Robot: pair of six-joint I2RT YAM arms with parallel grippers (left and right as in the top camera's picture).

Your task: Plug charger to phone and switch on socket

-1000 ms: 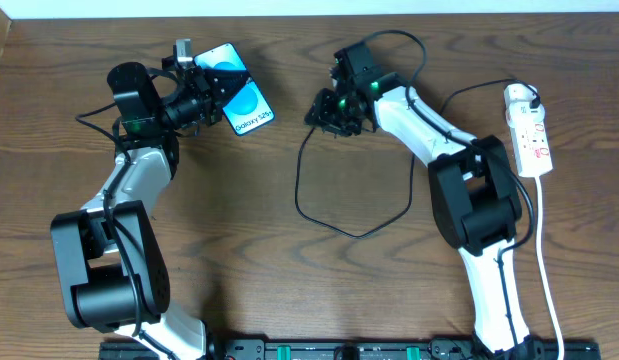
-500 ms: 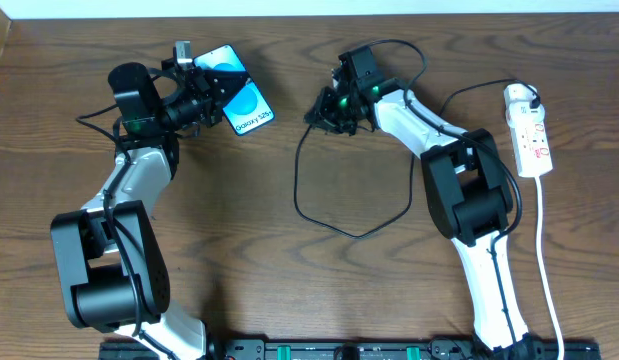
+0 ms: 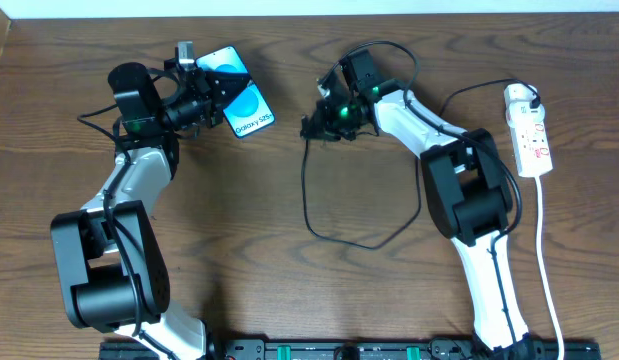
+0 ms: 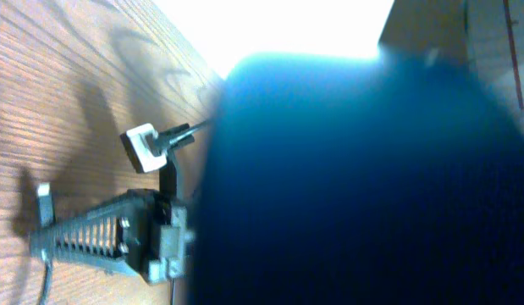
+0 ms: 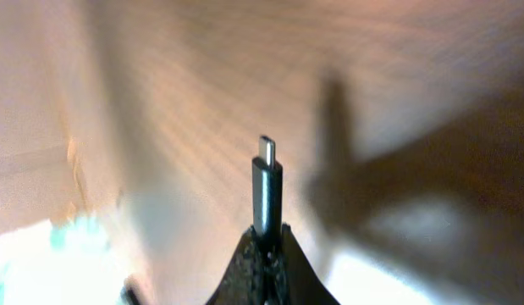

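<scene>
Change: the right gripper (image 3: 325,118) has just gone from part-open to clamped shut on the charger (image 3: 359,238), right at its connector end. It has also slid a bit toward 8 o'clock. The cable loop on the table (image 3: 239,270) has shifted toward 4 o'clock, and its 9 o'clock side now sits further in. In the right wrist view the connector tip (image 5: 267,182) sticks straight out past the closed fingers, bare and clear of the wood. So the pick looks done and the tip is presented for insertion.

The left gripper (image 3: 211,95) is unchanged. It is closed down on the phone (image 3: 245,106) and holds it at about 10 o'clock of the table, screen up and tilted. In the left wrist view the blue phone fills most of the frame, blurred. Its port is not visible in any view.

The phone is at 9 o'clock from the right gripper, apart from it with bare table between. Judgement: the next step is to carry the tip across and line it up with the phone's edge. Risks are misalignment and the slack cable dragging.

The socket (image 3: 529,128) lies at 3 o'clock of the table, untouched. The charger's plug (image 3: 520,96) appears seated at its 12 o'clock end. The switch state is too small to tell, and switching on is not yet done.

Containers: none in view, nothing to report.
</scene>
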